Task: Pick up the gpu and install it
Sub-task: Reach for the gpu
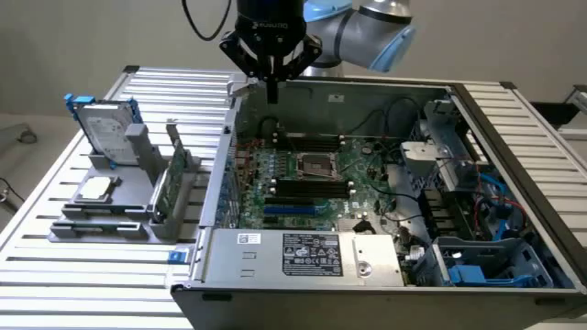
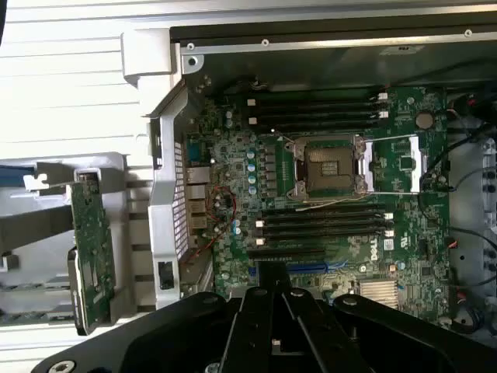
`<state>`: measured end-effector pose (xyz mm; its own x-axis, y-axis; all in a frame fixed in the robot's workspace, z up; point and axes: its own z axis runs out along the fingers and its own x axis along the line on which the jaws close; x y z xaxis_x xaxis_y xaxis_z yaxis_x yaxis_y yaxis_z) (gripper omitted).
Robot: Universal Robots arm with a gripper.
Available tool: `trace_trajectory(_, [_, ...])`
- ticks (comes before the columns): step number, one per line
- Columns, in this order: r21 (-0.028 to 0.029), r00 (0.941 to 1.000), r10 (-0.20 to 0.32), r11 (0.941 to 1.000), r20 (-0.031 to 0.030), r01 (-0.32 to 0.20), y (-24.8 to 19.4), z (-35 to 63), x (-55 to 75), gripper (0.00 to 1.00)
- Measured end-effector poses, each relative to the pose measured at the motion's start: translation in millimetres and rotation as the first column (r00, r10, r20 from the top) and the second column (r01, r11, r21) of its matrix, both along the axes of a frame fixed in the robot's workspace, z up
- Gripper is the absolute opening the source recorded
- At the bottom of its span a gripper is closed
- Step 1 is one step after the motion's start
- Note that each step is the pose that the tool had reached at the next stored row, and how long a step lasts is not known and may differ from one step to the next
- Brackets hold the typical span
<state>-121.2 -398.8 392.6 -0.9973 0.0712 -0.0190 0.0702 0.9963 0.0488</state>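
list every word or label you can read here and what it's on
"DELL": white print on the motherboard, seen in the wrist view.
"ROBOTIQ", faint and only probable: on the body of the gripper, exterior view.
Label on the power supply: print too small to read.
Label on the hard drive: too small to read.

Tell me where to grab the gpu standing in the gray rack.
Probably take the gpu by its free top edge, coming straight down from above, pinching its two flat faces: it stands on edge in the gray rack, whose slot hides the lower edge.
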Motion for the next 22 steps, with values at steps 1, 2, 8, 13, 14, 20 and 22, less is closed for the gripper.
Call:
trace_trajectory(1, [0.0,1.0,0.0,1.0,0.0,0.0,0.0,0.0,0.0,0.11])
trace_trajectory(2, [0.0,1.0,0.0,1.0,0.0,0.0,0.0,0.0,0.0,0.11])
trace_trajectory(8, [-0.0003,1.0,0.0,1.0,-0.0002,0.0,0.0,0.1,-1.6,0.11])
trace_trajectory(13, [0.0,1.0,0.0,1.0,-0.0026,0.0,0.0,-0.7,-23.2,0.11])
trace_trajectory(14, [0.0,1.0,0.0,1.0,-0.0043,0.0,0.1,-1.1,-27.7,0.11])
trace_trajectory(20, [-0.0034,0.9999,0.0,1.0,-0.0103,0.0,0.5,-4.9,-54.9,0.11])
trace_trajectory(22, [-0.0072,0.9999,0.0,1.0,-0.0103,0.0,0.6,-6.1,-64.2,0.11])
